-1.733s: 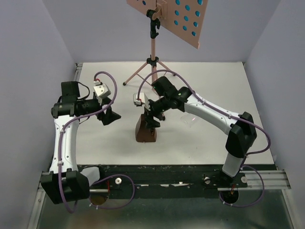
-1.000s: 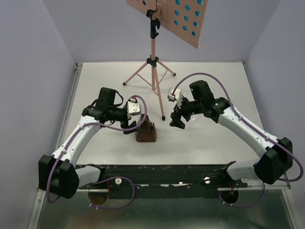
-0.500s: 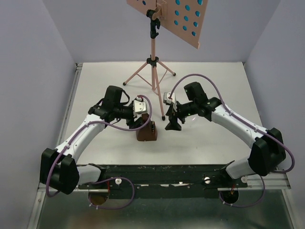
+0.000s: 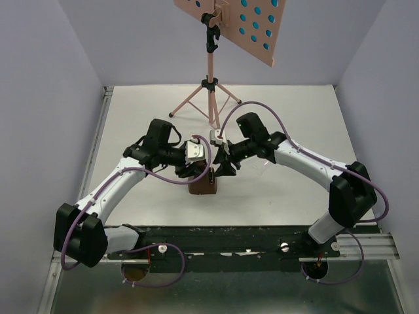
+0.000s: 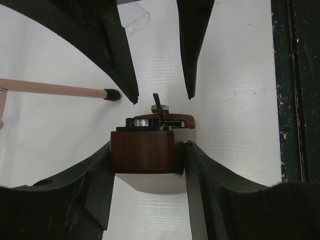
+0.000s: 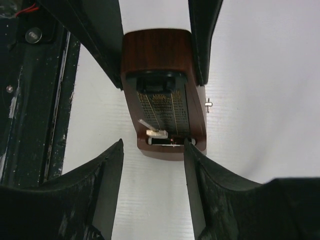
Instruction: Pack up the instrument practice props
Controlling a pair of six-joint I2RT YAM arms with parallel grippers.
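Note:
The small brown pyramid metronome stands upright on the white table, its pendulum face bare. My left gripper is shut on it, with a finger on each side of its body. My right gripper is half open and closing, its tips near the metronome without touching. The clear cover lies apart on the table beyond. The salmon-pink tripod music stand stands at the back. Blue shows through the holes of its desk.
One stand leg with a black foot ends just behind and right of the metronome. The black front rail runs along the near edge. Lilac walls close in the left, right and back.
My left gripper has swung in from the left and closed on the metronome. My right gripper has moved away to the right, then come back left, close to the metronome.

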